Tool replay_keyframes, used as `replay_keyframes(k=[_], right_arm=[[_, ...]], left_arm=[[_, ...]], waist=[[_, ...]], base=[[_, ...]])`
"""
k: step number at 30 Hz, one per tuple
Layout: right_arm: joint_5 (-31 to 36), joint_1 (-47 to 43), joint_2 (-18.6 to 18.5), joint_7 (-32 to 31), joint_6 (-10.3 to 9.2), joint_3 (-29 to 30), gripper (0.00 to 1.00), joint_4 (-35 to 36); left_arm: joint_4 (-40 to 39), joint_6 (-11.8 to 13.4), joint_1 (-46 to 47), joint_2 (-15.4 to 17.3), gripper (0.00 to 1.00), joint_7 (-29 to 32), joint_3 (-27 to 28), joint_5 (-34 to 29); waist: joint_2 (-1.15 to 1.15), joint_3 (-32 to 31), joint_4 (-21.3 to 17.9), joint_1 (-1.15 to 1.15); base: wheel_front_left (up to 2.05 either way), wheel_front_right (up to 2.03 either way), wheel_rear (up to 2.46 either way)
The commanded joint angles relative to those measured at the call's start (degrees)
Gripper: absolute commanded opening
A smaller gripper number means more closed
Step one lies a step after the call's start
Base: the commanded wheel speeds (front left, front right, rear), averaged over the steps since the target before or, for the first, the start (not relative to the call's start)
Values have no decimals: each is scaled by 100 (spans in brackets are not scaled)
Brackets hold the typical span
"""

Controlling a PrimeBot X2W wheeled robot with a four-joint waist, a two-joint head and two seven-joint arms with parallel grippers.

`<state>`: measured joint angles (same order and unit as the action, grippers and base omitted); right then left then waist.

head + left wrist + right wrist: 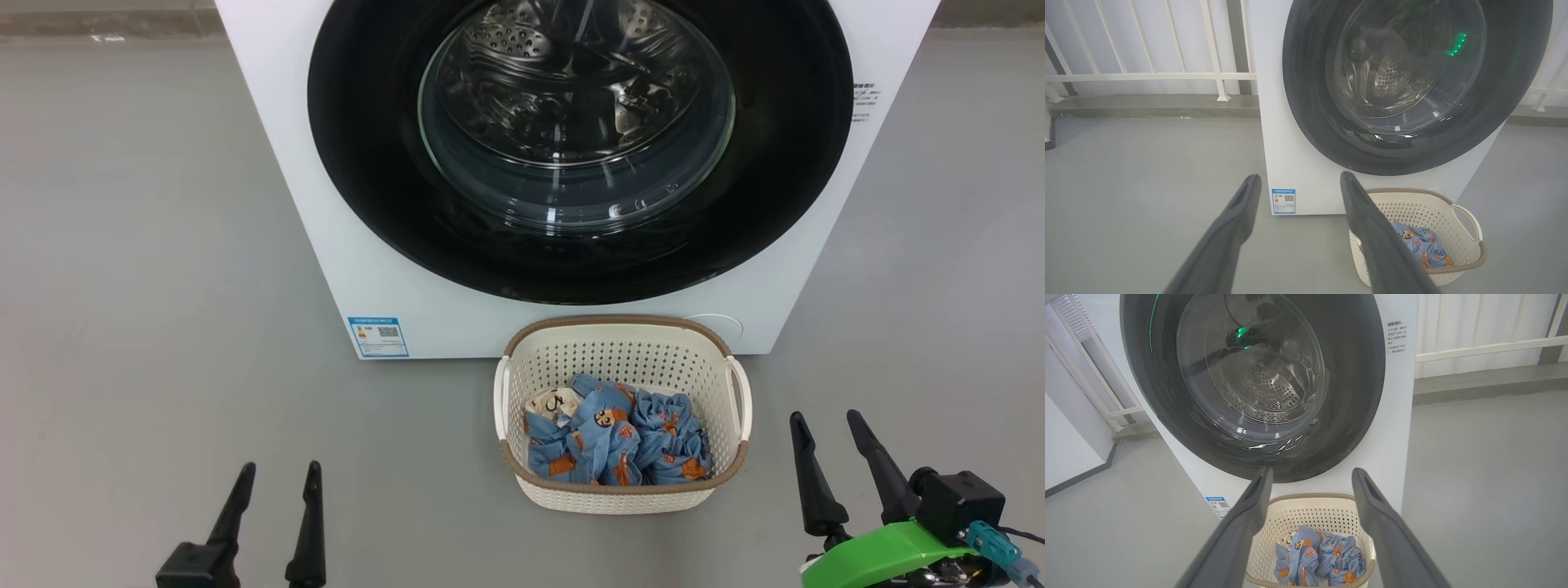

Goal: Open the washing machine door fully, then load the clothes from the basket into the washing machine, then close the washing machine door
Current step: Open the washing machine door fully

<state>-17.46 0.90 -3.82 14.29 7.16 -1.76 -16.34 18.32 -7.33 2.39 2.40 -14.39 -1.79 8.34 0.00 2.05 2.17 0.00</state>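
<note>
The basket (622, 364) sits on the grey floor (147, 327), just in front of the washing machine (384, 278) and below the washing machine door (384, 171). The clothes (612, 441) lie crumpled inside it, two blue bundles side by side, with a cream patch at the left one's edge. The basket's open top faces up; its long axis runs side to side along the washer's front, a handle at each end. The door stands slightly ajar, glass bowl facing us. The left gripper (279, 467) hovers low, fingers parted and empty. The right gripper (824, 416) is just right of the basket, also spread and empty.
</note>
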Motion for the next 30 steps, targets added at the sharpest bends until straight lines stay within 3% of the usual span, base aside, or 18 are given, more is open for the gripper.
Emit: replay_keyframes(k=[1,11,30], right_arm=[[82,179,-39,71,33,-124,100,155],[78,185,-33,71,33,-78,100,157],[60,214,-13,71,33,-82,100,151]], left_arm=[[-102,16,259,51,100,-61,190,-50],[-67,85,300,49,100,-61,118,-100],[-61,135,351,48,100,-61,-145,18]], waist=[[0,6,-4,0],[0,26,-41,0],[0,52,-86,0]], base=[[12,16,-28],[57,57,-114],[121,121,-241]])
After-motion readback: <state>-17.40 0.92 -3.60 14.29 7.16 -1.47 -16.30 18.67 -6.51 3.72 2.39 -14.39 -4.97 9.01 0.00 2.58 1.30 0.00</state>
